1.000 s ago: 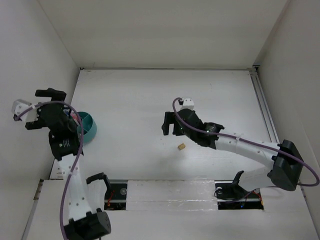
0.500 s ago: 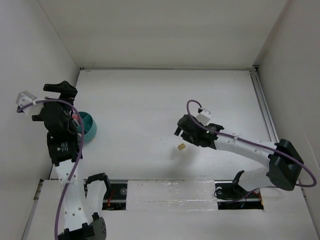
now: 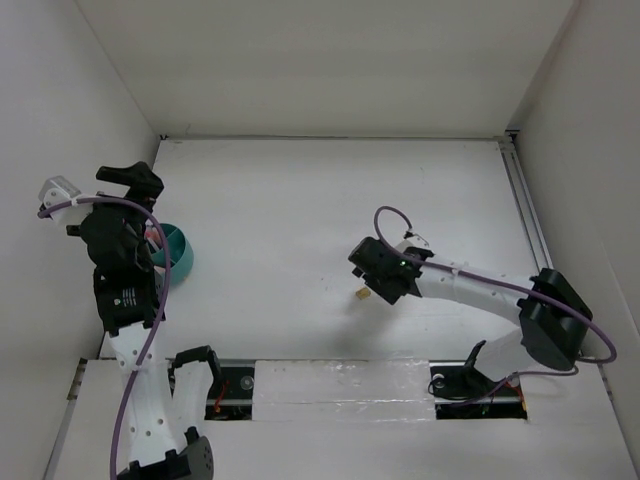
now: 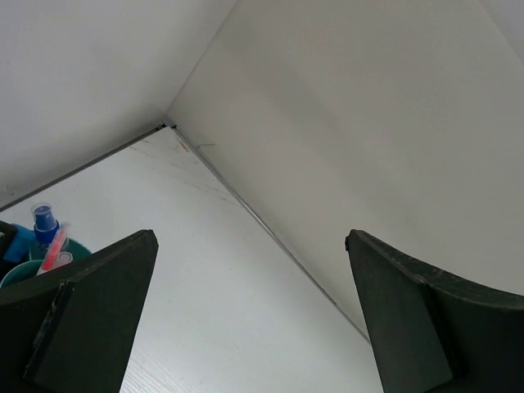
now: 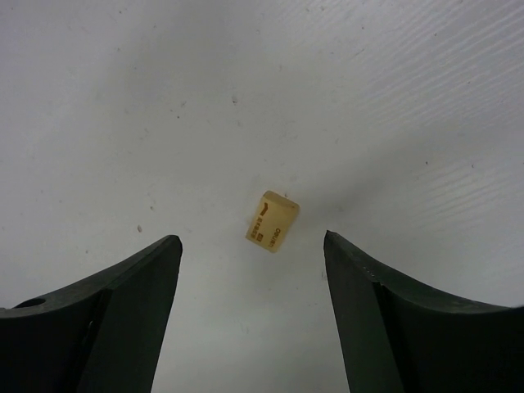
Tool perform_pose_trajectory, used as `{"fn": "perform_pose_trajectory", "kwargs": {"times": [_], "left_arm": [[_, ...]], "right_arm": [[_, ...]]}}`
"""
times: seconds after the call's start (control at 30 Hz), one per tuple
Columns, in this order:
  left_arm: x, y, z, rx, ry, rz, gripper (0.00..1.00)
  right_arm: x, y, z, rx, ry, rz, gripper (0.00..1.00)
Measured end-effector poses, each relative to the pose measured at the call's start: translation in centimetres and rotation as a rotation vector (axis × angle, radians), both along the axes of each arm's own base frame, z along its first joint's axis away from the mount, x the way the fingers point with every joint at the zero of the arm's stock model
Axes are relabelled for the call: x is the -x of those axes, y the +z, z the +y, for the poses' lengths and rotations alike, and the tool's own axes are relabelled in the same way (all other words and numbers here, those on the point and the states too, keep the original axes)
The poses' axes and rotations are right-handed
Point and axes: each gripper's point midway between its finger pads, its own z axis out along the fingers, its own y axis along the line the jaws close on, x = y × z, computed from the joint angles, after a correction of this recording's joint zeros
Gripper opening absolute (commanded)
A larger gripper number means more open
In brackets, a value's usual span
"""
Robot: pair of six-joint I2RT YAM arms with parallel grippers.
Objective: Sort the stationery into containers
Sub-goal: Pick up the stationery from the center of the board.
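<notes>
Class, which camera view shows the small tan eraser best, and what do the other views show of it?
The right wrist view: the tan eraser lies close and centred, its printed markings visible. The top external view shows only a tiny tan speck; the left wrist view misses it.

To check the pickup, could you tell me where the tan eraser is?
The tan eraser lies on the table, right of centre in the top view, between the right gripper's open fingers and touching neither in the wrist view.
</notes>
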Motion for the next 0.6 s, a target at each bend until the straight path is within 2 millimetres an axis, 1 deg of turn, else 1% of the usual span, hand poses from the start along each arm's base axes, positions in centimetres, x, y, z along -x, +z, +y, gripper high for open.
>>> {"fn": "perform_pose_trajectory", "kwargs": {"times": [0.13,0.17,0.27,0.33,0.43,0.6], "left_arm": [[-0.1,0.2,-0.2,-0.005,-0.013,-0.006,1.0],[-0.1,0.2,-0.3,-0.006,-0.02,-0.005,1.0],[0.0,0.2,-0.4,-0.012,-0.025,-0.006,1.0],[0.1,0.3,-0.5,-0.014,-0.028,-0.009,1.0],[0.1,0.4,-0.5,-0.016,-0.03,-0.009,1.0],[0.2,0.5,-0.6,-0.017,-0.031,-0.013,1.0]], "right_arm": [[-0.2,-1.1,0.8,0.031,-0.019,0.038,0.71],[-0.2,-1.8,0.8,0.052,-0.03,0.059,0.71],[0.0,-2.6,0.9,0.08,-0.039,0.099,0.65],[-0.1,-3.1,1.3,0.09,-0.047,0.12,0.65],[0.2,-3.8,1.3,0.101,-0.054,0.148,0.65],[0.6,-4.1,1.4,0.092,-0.057,0.171,0.64]]}}
